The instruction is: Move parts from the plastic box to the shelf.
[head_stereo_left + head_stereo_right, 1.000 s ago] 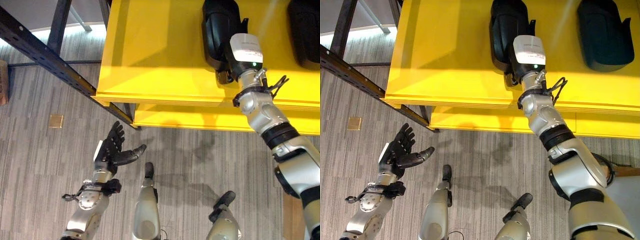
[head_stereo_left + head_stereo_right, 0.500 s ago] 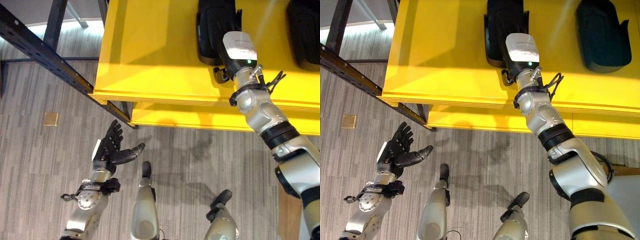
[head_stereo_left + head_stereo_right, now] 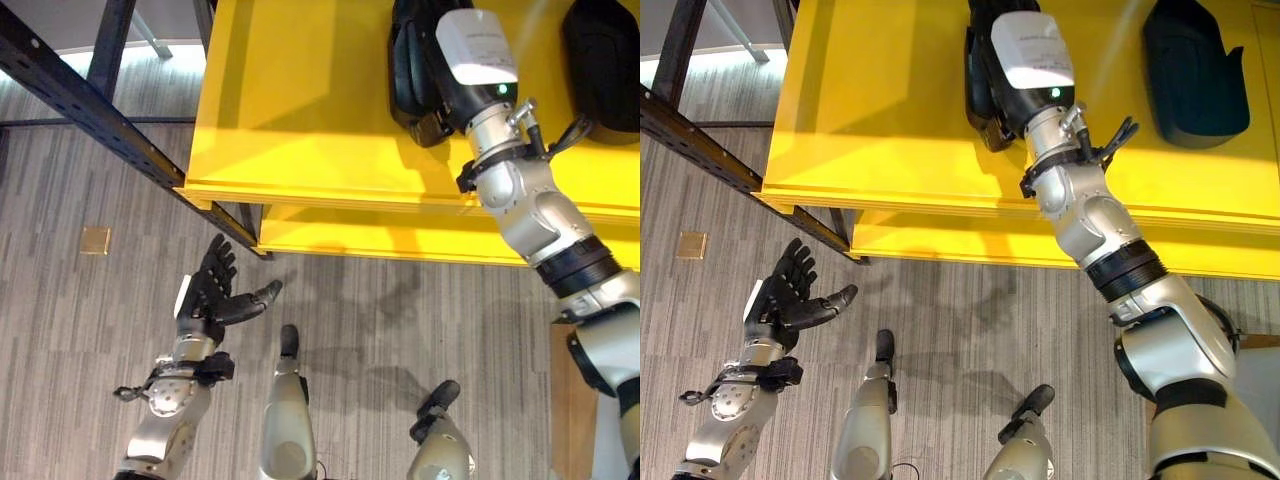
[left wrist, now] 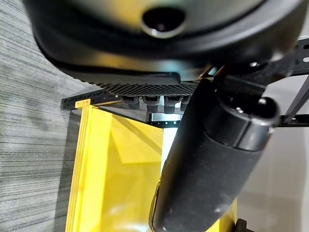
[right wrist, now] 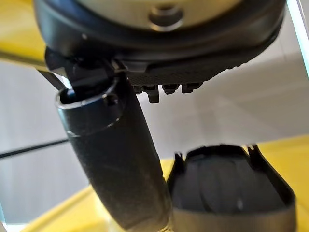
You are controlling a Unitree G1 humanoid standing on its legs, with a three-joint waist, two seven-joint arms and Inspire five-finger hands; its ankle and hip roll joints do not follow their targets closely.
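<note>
Reaching over the yellow shelf (image 3: 300,120), my right hand (image 5: 116,164) hovers above a black part (image 3: 985,80) that lies on the shelf's top surface. In the right wrist view the thumb stands straight and the fingers run out flat, relaxed and holding nothing; the same part (image 5: 231,188) shows just past them, resting on the yellow surface. A second black part (image 3: 1193,70) lies farther right on the same board, well apart from the first. A lower yellow board (image 3: 400,235) projects slightly nearer than the upper one. My left hand (image 3: 208,300) hangs low on the left, over the floor, fingers spread and empty. Grey wood-grain flooring (image 3: 90,330) covers the room; a small tan square (image 3: 96,240) lies on it at the left. A dark perforated metal beam (image 3: 90,100) runs diagonally from the far left to the shelf's near left corner.
</note>
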